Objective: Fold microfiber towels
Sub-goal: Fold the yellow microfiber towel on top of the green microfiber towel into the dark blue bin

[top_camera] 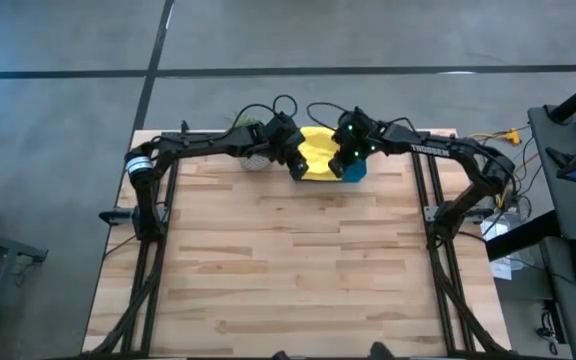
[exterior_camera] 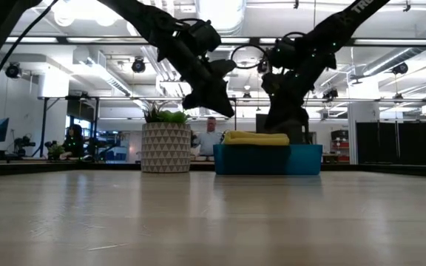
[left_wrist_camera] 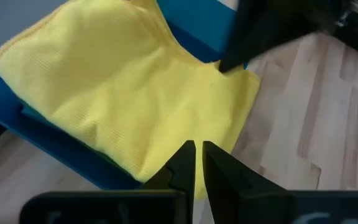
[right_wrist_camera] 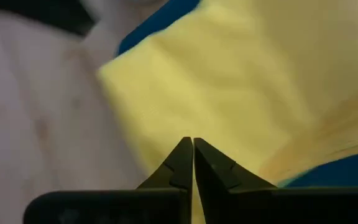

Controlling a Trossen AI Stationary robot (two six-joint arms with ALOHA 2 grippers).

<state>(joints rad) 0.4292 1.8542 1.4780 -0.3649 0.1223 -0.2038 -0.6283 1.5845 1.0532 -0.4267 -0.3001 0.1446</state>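
Potted plant (exterior_camera: 166,145) stands beside tray (exterior_camera: 268,159) holding yellow towel (exterior_camera: 256,138).

Counted: one wooden table (top_camera: 298,270), two dark robot arms, one towel in view.

Two grippers, one per arm: left gripper (left_wrist_camera: 197,152) and right gripper (right_wrist_camera: 192,149), each with two fingers pressed together over the cloth. One yellow microfiber towel (top_camera: 318,150) showing; any further towels beneath it hidden, so no count possible. One teal-blue plastic tray (exterior_camera: 302,159) under the towel. One potted plant (exterior_camera: 166,140) in a patterned pot beside the tray. At least two people in the room beyond the table: one seated person (exterior_camera: 74,139), one person behind the tray (exterior_camera: 211,137).
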